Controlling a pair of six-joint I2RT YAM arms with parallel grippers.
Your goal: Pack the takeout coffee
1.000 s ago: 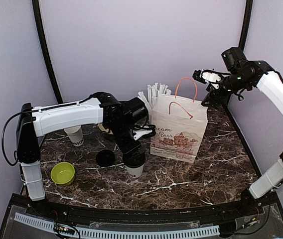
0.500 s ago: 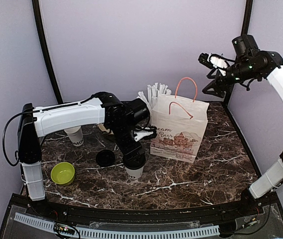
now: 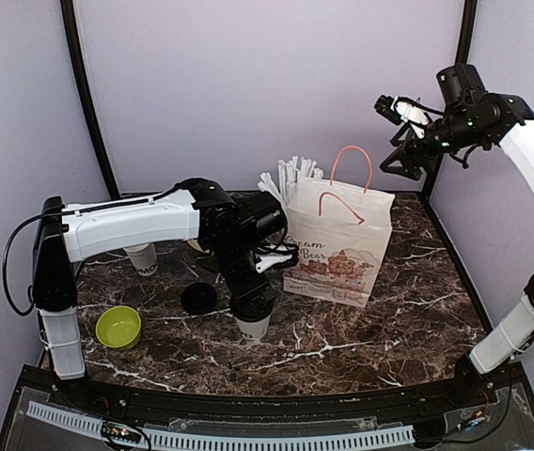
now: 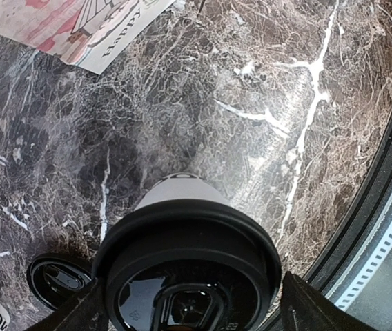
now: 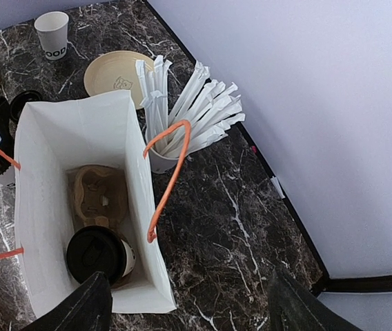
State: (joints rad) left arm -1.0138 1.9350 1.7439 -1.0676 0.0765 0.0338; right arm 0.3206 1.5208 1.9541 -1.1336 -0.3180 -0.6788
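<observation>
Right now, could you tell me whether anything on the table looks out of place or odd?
One thing: a round black plastic lid lies loose on the dark marble table, left of the lidded white paper cup under the left claw, while a lidless white printed cup stands behind it. Nothing looks spilled or tipped.

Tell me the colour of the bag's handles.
Orange. The bag handles show best in the right wrist view, arching over the open white bag.

Beside the white paper bag [image 3: 336,246] with orange handles and a pink drawing, the white cup [image 3: 253,324] wears a black lid on dark, white-veined marble [image 3: 408,310].
</observation>
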